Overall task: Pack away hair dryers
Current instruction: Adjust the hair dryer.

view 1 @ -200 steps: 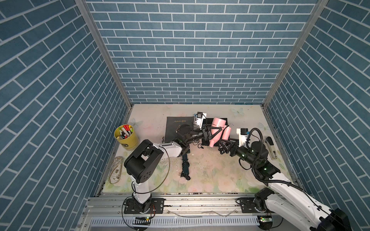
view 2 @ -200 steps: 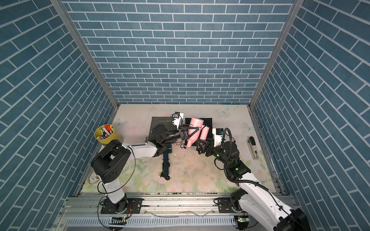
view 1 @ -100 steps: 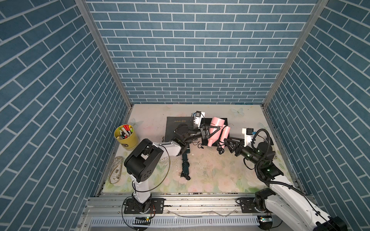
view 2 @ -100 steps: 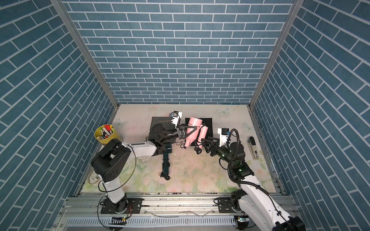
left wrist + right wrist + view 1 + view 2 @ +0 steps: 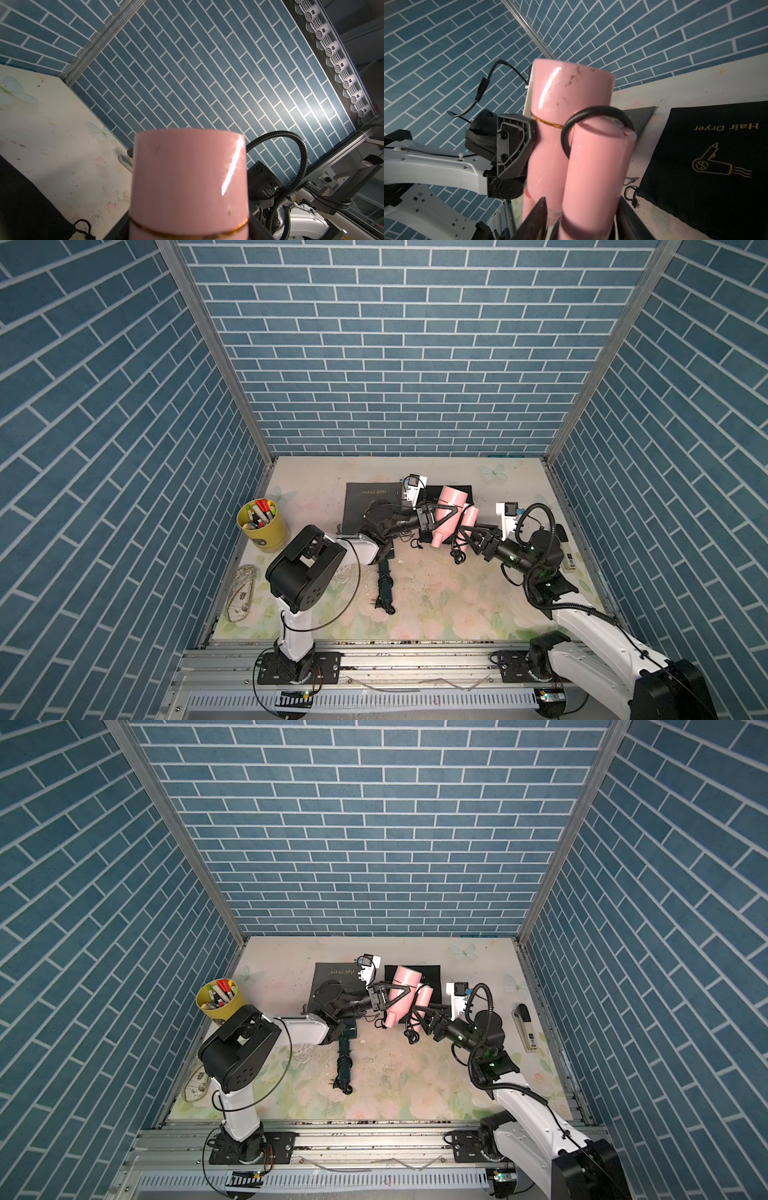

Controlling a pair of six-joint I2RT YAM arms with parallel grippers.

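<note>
Pale pink hair dryer (image 5: 451, 498), likely light, rigid and slick, held over a black pouch (image 5: 433, 492) on the table (image 5: 436, 593), left claw (image 5: 442, 516) clamping its barrel, right claw (image 5: 466, 527) straddling its handle, grip uncertain.

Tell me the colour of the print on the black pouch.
Gold; the print shows best in the right wrist view.

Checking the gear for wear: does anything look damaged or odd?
The pale pink plastic hair dryer has dark smudges near its barrel's rim in the right wrist view. Its black cord hangs loose below it.
</note>
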